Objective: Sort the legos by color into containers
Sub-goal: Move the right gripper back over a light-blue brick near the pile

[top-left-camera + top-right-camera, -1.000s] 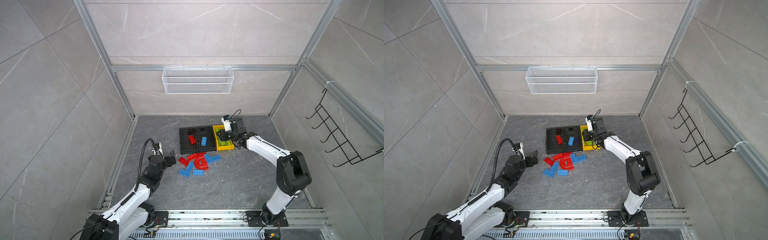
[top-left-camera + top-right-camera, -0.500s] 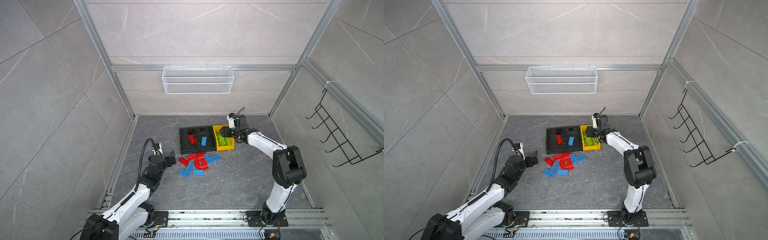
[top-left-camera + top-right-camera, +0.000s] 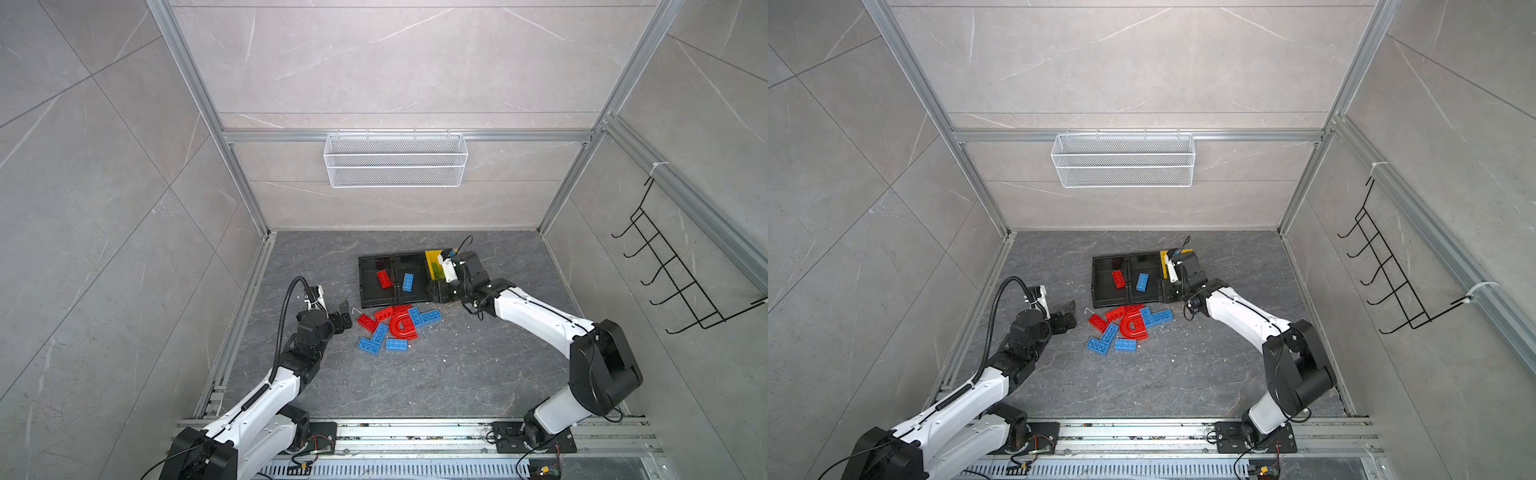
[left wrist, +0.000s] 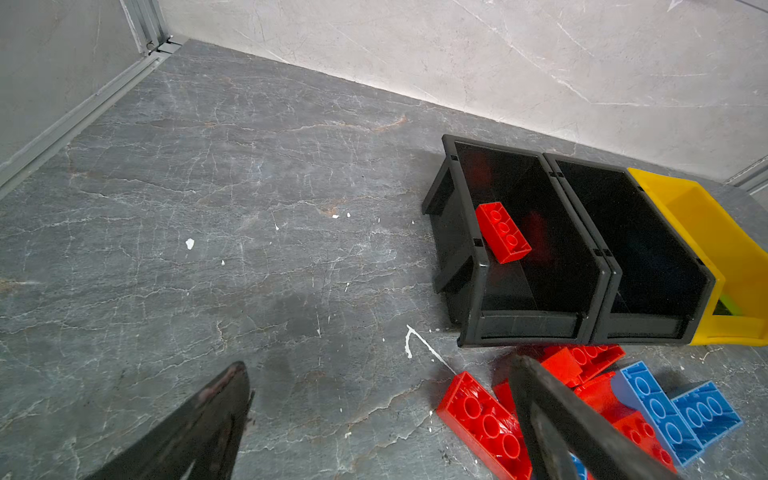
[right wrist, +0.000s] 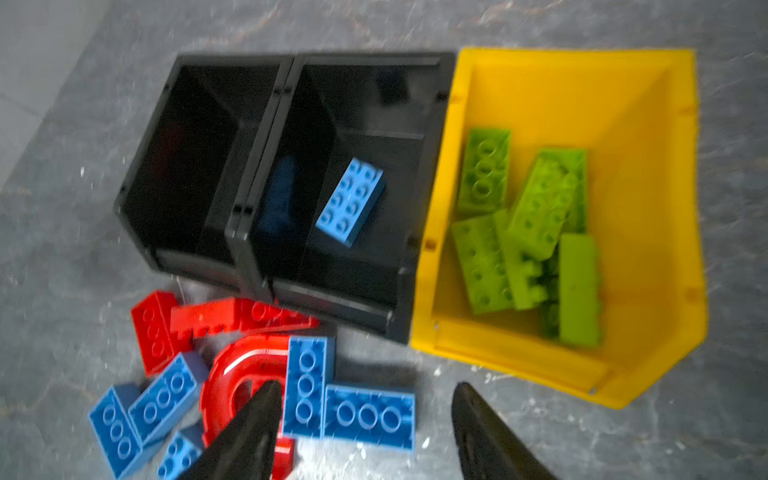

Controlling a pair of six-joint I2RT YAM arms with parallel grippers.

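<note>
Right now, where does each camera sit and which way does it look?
Both top views: high up front, looking down on the floor, left arm, right arm, black bins and loose legos.
Left wrist: on the left arm, facing the black bins; open left tool shows.
Right wrist: on the right arm, looking down into the yellow bin of green legos; right tool shows.
All share the black bins.

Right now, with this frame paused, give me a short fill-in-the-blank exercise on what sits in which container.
1. The yellow container holds only legos coloured ____.
2. The middle container holds one lego coloured ____.
3. The black container farthest from the yellow one holds ____ red lego.
4. The right gripper is ____ and empty.
Missing words: green; blue; one; open.
</note>
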